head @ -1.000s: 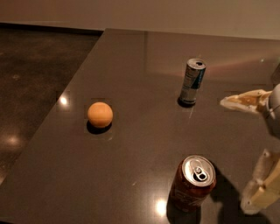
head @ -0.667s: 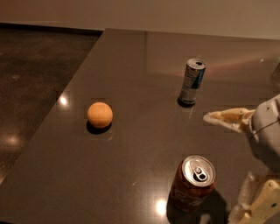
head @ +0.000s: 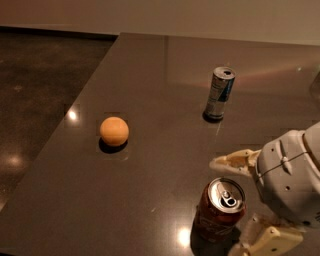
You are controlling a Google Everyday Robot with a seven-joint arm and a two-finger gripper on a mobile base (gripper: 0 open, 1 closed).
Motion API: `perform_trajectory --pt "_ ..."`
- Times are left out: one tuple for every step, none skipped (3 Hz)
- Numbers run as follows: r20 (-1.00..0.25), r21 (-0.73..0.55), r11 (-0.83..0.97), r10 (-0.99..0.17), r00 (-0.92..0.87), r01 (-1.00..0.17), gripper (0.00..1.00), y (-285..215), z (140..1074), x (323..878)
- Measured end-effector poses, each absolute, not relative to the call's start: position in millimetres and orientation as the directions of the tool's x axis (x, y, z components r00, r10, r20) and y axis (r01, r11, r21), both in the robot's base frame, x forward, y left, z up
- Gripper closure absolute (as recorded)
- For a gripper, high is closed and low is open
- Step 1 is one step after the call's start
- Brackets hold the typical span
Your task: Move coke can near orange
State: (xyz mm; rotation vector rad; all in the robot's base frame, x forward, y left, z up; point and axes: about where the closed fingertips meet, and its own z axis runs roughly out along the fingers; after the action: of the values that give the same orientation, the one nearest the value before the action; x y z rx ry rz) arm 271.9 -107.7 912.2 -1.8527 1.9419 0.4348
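The coke can (head: 218,211), dark red-brown with a silver top and pull tab, stands upright near the front edge of the dark table (head: 165,100). The orange (head: 114,131) sits on the table to the left, well apart from the can. My gripper (head: 234,205) comes in from the right at the can. It is open, with one cream finger (head: 235,163) just behind the can's top and the other finger (head: 262,240) in front and to the right of it. The can lies partly between the fingers.
A slimmer, taller silver and blue can (head: 219,93) stands upright at the back, behind the gripper. The table's left edge runs diagonally, with dark speckled floor (head: 35,100) beyond it. A pale wall (head: 200,15) lies behind the table.
My gripper has moved left and toward the coke can, so its fingers now straddle the can. The cans and the orange have not moved.
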Motion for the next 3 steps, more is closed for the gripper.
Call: perform_trajectory --pt "-0.505 -0.062 0.074 -0.863 -0.033 -0.995 0.41 -107 909 276" --pt "-0.499 -0.077 0.08 -0.866 -0.031 -0.994 0.64 -108 916 287" --pt "-0.497 -0.1 0.061 -0.868 -0.003 -0.993 0.87 -97 930 305"
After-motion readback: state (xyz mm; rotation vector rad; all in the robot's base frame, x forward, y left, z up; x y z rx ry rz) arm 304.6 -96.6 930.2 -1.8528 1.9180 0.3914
